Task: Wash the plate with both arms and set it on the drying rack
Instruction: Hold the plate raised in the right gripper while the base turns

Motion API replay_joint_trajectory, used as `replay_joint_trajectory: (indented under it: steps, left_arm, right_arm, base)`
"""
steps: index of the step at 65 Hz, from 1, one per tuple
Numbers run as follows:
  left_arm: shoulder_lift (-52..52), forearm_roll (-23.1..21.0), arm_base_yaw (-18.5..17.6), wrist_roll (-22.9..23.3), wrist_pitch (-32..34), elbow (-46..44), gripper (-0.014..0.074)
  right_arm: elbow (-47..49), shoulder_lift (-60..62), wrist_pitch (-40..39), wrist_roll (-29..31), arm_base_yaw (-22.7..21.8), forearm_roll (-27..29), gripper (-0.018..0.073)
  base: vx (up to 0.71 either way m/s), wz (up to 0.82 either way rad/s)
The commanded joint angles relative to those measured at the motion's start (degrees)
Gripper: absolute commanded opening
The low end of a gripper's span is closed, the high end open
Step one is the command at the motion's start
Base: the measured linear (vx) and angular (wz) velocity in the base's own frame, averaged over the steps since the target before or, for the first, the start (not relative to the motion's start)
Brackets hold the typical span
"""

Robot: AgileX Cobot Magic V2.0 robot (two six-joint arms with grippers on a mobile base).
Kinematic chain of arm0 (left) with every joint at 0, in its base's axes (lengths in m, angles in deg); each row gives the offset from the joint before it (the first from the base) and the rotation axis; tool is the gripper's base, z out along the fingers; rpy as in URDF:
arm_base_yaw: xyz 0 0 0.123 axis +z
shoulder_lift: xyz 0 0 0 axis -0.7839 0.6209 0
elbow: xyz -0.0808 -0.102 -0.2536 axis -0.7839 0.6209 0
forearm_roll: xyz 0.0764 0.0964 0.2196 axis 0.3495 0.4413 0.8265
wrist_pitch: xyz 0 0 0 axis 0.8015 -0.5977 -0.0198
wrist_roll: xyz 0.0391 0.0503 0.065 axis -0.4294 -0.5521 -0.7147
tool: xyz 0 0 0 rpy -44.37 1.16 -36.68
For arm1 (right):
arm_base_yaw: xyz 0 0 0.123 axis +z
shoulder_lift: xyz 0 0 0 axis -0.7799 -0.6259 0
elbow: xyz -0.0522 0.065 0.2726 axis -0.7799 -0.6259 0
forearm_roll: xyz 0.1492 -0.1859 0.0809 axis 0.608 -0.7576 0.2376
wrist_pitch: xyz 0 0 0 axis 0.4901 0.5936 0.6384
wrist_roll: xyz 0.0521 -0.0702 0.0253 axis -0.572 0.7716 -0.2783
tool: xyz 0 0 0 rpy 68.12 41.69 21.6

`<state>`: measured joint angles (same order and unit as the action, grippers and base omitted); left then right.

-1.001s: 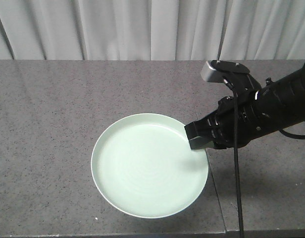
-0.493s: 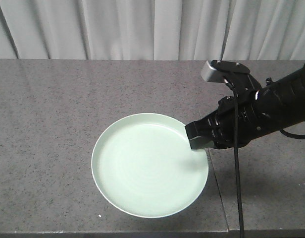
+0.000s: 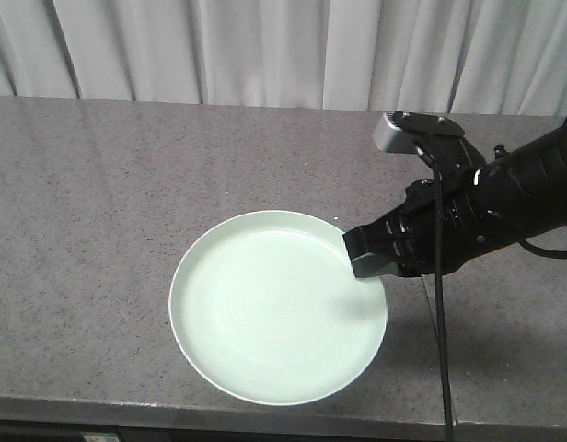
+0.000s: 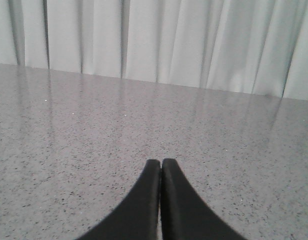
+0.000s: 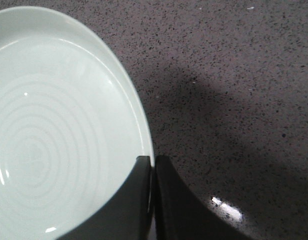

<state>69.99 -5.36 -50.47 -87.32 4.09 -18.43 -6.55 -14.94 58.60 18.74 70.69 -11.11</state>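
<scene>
The plate [image 3: 279,308] sits in the lower middle of the front view, face up over the grey counter [image 3: 99,203]. The right claw [image 3: 366,253] reaches in from the right edge of the frame and is clamped on the plate's right rim. In the right wrist view its fingers [image 5: 129,210] pinch that rim at the bottom of the frame, one inside the plate [image 5: 54,125] and one outside.

Gripping at the rim makes sense. It leaves the whole face free for washing and gives the other arm room to work. A broad soft shadow lies on the counter right of the plate in the wrist view. From that I judge the plate is held a little off the surface rather than resting on it, though the pictures do not settle this.

The left claw [image 4: 161,162] shows only in its own wrist view. Its fingers are pressed together on nothing and point across the counter toward the curtain [image 4: 144,35] at the top of the frame. It looks parked out of the way.

The rack is in no view and nothing to wash with shows, so the task looks early: the plate is in hand and washing has not begun. A one-sided pinch on a shallow rim is the weak point, since the plate could tilt or slip. The next move calls for a slow, level carry.
</scene>
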Motion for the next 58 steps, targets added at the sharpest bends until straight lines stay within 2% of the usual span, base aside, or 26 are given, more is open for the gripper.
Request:
replay_joint_trajectory:
  steps: [1,58]
  left_arm:
    - [-0.7,-0.1,-0.1,0.3,4.4,-1.7,-0.0006]
    - [-0.7,-0.1,-0.1,0.3,4.4,-1.7,-0.0006]
  right_arm:
    - [1.5,1.9,-1.7,0.4,-0.2,2.0,-0.0008]
    - [1.5,1.9,-1.7,0.4,-0.2,2.0,-0.0008]
  base:
    - [-0.03,0.15]
    - [0.0,0.15]
